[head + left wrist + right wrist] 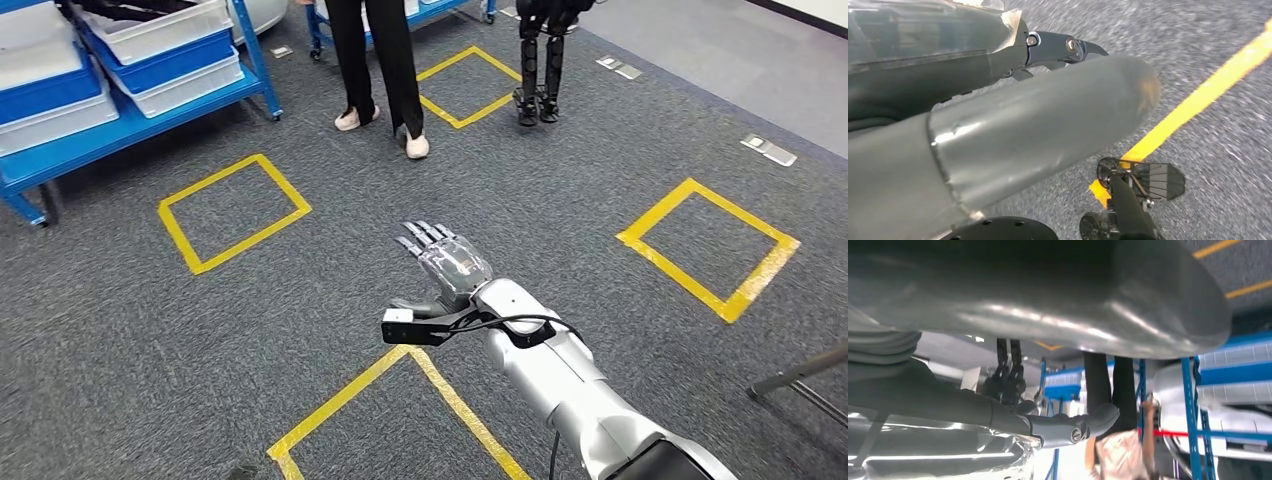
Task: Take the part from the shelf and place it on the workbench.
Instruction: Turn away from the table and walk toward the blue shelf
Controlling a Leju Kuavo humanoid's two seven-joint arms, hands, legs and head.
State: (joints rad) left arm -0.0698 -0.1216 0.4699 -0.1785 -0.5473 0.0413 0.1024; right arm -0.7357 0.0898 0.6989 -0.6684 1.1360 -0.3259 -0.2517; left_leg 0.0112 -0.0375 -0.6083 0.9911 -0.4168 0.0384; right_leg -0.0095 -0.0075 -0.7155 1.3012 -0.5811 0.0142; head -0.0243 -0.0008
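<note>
From the head view, the right hand (443,262) reaches forward over grey carpet, fingers spread, holding nothing; a blue shelf (130,118) of bins stands far left, and no part can be made out, so its weight and grip point cannot be judged. In the left wrist view, the left hand (1013,130) hangs above the floor, finger state unclear. The right wrist view shows a person (1108,405) by the shelving.

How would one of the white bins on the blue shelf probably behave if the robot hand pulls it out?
The white bin looks like rigid moulded plastic, so it would probably keep its shape. Its smooth walls may slip against the fingers of the right hand, which is empty now. It sits under a blue bin, so it might drag on the way out.
</note>
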